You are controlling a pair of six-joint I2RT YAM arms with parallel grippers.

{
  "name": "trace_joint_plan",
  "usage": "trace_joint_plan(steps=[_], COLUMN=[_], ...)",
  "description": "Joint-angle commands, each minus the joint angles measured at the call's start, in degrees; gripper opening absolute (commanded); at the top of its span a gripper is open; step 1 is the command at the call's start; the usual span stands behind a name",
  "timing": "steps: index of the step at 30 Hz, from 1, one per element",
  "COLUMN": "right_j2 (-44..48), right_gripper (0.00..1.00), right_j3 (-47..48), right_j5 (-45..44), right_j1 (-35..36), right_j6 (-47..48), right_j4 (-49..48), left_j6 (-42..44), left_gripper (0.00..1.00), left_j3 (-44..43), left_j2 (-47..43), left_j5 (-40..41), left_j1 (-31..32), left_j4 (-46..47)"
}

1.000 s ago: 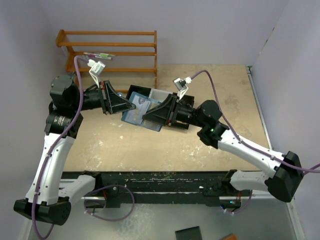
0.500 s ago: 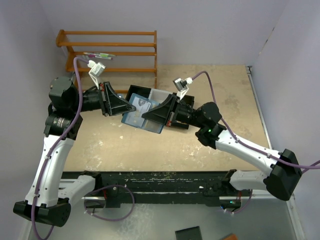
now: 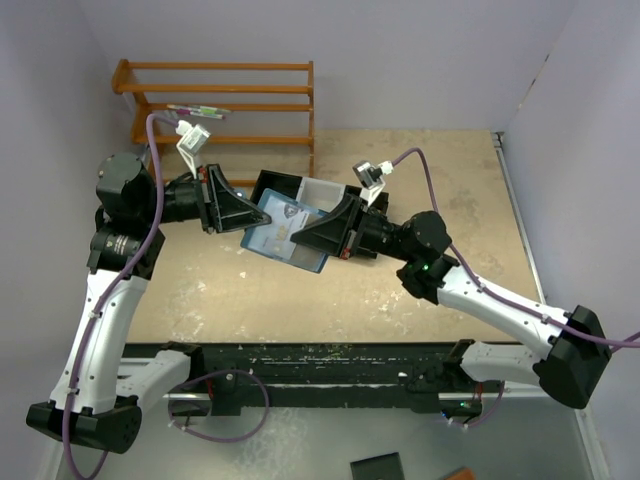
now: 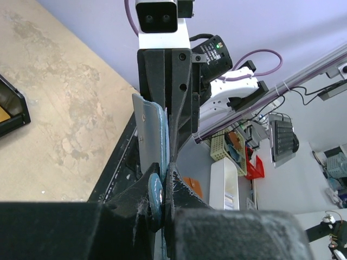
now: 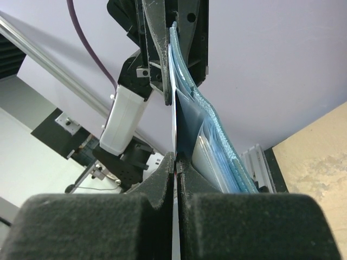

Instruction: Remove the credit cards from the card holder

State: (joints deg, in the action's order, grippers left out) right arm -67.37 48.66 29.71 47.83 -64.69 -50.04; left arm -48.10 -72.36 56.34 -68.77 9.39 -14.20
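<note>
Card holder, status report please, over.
Left end effector shut on card holder, held aloft. Right end effector shut on credit card edge, card not yet out. Nothing blocking.

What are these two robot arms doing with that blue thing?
They hold a flat blue folding card holder in the air between them. The left gripper is clamped on one edge of it. The right gripper is shut on a thin pale plastic card at the opposite side. The card is not yet out.
</note>
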Motion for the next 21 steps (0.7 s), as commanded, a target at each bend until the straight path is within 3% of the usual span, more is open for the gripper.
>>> trace_joint_plan(steps=[1, 6, 12, 16, 21], right_j2=[0.9, 4.8, 13.1, 17.7, 16.6], right_gripper=[0.00, 0.00, 0.00, 0.00, 0.00], right_j3=[1.0, -0.3, -7.0, -6.7, -2.2], right_j5=[2.8, 4.4, 10.0, 10.8, 9.9], right_j1=[-0.2, -2.4, -12.5, -15.9, -18.7], right_j6=[-1.5, -0.2, -2.9, 2.2, 8.9], right_j4=[-3.4, 4.4, 8.7, 19.9, 33.3], left_j6=[-0.9, 5.0, 18.0, 25.2, 34.2], left_gripper=[0.00, 0.00, 0.00, 0.00, 0.00], left_j3=[-1.1, -4.3, -11.4, -14.8, -18.1], left_j2=[-0.7, -0.4, 0.4, 0.7, 0.3], left_j5=[-0.7, 0.4, 4.3, 8.7, 17.9], left_j1=[-0.4, -0.6, -0.8, -0.8, -0.8], left_j4=[3.2, -2.2, -15.1, -22.3, -29.2])
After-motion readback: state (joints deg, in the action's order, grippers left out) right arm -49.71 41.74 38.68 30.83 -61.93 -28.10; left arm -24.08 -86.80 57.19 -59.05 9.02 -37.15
